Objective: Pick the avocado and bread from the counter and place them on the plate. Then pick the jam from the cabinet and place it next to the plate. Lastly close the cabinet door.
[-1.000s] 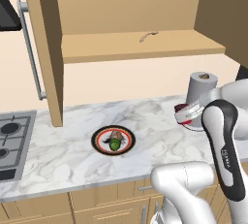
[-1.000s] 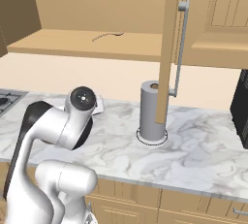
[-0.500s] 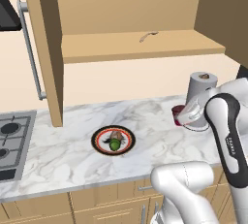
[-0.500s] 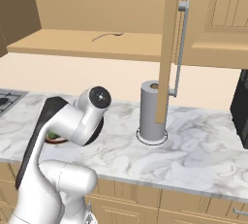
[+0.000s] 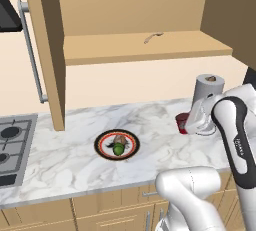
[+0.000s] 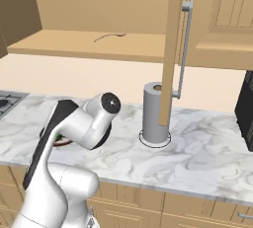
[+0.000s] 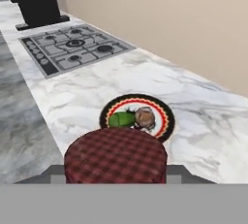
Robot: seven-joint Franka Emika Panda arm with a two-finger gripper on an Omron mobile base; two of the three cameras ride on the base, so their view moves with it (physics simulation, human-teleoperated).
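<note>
**Jam jar in the gripper, low over the counter**

Left base view: the gripper [image 5: 189, 124] is closed on the small dark red jam jar [image 5: 182, 123], close above the white-grey marble counter [image 5: 75, 155]. Well out from the fingers lies the round black-rimmed plate [image 5: 117, 144] with the green avocado [image 5: 118, 149] and brown bread roll [image 5: 120, 140].

Right base view: the arm hides the jar; the tall grey paper-towel roll [image 6: 155, 114] stands just beside it.

Hand view: the jar's chequered lid [image 7: 116, 155] sits between the fingertips, which are apparently hidden; the plate lies just beyond.
</note>
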